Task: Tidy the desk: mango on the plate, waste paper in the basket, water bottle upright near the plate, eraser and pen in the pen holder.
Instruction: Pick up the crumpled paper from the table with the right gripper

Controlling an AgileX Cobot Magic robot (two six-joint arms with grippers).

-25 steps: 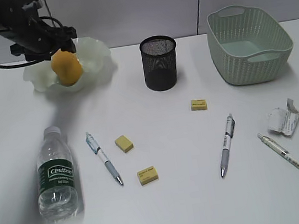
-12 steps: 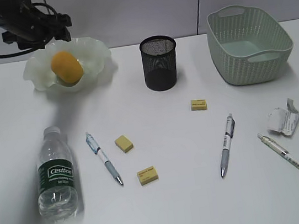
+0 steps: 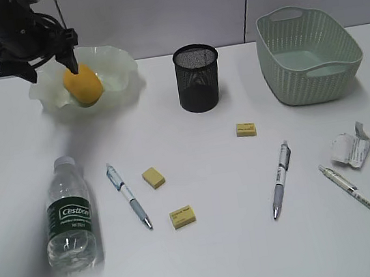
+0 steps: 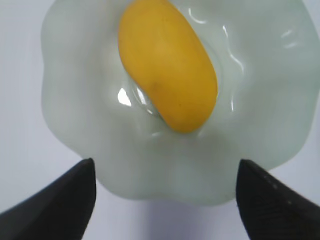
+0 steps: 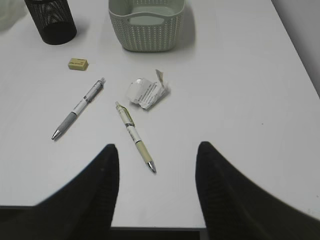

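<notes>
The mango (image 4: pixel 167 65) now lies in the plate (image 4: pixel 75 75) at the back left of the bench (image 3: pixel 222 257), so that step looks done. The left gripper (image 3: pixel 47 61) hangs just above the plate with its jaws spread wide and nothing between them; the mango is free. The right gripper (image 5: pixel 157 170) waits over the right side of the bench, jaws partly apart and holding nothing. A lot is left to do. The water bottle (image 3: pixel 68 217) lies on its side at the front left, well apart from the plate. The waste paper (image 3: pixel 350 148) sits on the bench near the basket (image 3: pixel 311 55), not in it. 3 erasers and 3 pens lie on the bench, and the pen holder (image 3: pixel 198 78) stands at the back between the plate and the basket. A good next move may be for the left arm to lift away from the plate, come down to the bottle, grab it around its body and stand it up near the plate.
</notes>
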